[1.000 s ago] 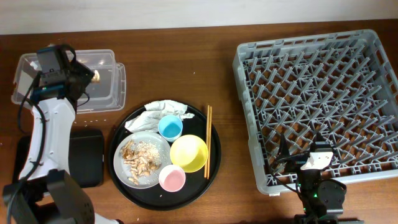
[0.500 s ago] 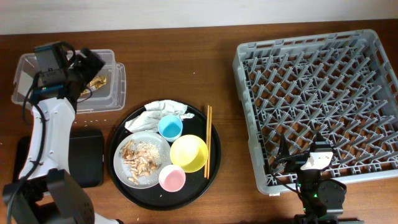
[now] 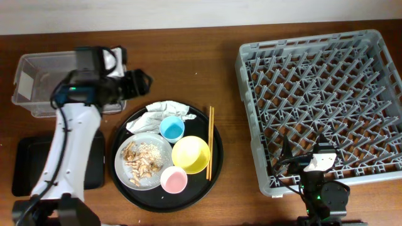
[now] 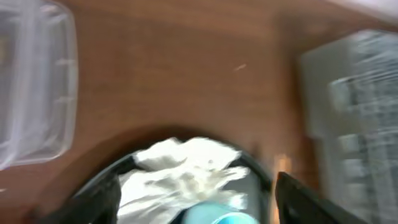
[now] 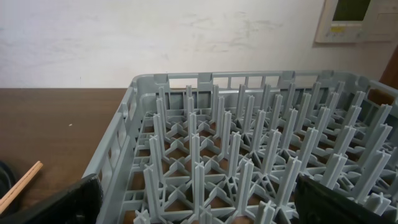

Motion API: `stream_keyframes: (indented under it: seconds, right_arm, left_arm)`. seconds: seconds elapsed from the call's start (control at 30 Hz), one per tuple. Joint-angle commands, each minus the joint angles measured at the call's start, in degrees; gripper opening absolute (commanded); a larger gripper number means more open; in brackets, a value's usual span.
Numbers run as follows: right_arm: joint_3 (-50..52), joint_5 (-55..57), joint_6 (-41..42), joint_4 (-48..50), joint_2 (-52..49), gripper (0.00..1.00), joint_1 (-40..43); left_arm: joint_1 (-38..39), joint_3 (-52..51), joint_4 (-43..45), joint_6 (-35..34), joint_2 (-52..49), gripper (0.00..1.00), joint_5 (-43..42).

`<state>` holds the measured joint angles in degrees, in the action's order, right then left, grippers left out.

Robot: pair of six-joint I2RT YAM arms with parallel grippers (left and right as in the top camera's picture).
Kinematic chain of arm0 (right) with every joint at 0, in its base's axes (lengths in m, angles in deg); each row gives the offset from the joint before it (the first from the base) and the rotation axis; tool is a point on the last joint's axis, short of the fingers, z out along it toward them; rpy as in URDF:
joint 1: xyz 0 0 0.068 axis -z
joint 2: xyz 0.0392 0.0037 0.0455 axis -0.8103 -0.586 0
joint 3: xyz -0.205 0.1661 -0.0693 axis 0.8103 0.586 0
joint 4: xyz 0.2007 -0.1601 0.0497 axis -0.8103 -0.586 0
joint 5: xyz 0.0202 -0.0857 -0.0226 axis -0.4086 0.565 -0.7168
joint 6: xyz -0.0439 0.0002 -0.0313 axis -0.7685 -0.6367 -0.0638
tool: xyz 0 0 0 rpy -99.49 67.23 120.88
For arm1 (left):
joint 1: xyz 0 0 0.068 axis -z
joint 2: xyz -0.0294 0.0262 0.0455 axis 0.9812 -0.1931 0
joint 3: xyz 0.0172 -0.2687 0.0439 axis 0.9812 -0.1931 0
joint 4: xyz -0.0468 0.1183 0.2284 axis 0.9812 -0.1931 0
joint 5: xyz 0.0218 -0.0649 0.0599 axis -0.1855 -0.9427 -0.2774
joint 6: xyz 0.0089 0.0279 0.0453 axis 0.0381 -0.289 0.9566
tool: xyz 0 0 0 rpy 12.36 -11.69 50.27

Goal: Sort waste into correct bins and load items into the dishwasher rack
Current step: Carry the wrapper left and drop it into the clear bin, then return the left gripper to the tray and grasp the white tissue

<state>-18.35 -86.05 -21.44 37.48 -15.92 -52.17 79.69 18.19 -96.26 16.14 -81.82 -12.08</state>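
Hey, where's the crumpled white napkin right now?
In the overhead view the napkin lies left of table centre, at the upper-left edge of the round black tray, just above the blue bowl.

plate point(image 3: 161, 146) on round tray point(image 3: 200, 184), rack point(image 3: 320, 94) right

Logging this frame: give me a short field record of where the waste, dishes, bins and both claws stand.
left claw: open, empty, just right of the clear box, facing the napkin
right claw: open, empty, at the rack near edge
napkin: on the round black tray, touching the blue bowl
food scraps: on the grey plate
yellow bowl, pink bowl: on the same tray
chopsticks: on the tray's right side
rack: no dishes loaded
flat black tray: partly under the left arm
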Motion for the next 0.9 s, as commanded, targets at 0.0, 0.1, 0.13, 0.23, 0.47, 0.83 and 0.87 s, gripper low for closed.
stream_keyframes:
  seconds: [0.0,0.1,0.13,0.23,0.47,0.83,0.87]
  right_arm:
    - [0.42,0.50,0.31,-0.22,0.37,0.99,0.33]
    - [0.42,0.52,0.31,-0.22,0.37,0.99,0.33]
    - [0.42,0.52,0.28,-0.22,0.37,0.99,0.33]
    - [0.42,0.52,0.31,-0.22,0.37,0.99,0.33]
    - [0.42,0.52,0.28,-0.20,0.37,0.99,0.33]
    - [0.42,0.52,0.31,-0.22,0.37,0.99,0.33]
    - [0.42,0.52,0.31,-0.22,0.37,0.99,0.33]
  left_arm:
    - [3.28,0.31,-2.38,2.67,-0.50,0.77,15.41]
    - [3.96,0.26,-3.50,2.64,-2.12,0.73,16.65]
    - [3.89,0.24,-3.82,2.62,-3.10,0.68,16.83]
    - [3.91,0.24,-4.74,2.62,-5.84,0.66,16.74]
    - [4.04,0.22,-5.70,7.63,-13.22,0.66,10.84]
    - [4.81,0.22,-5.79,10.29,-20.98,0.66,11.47]
    - [4.81,0.22,-5.84,10.32,-21.46,0.66,11.72]
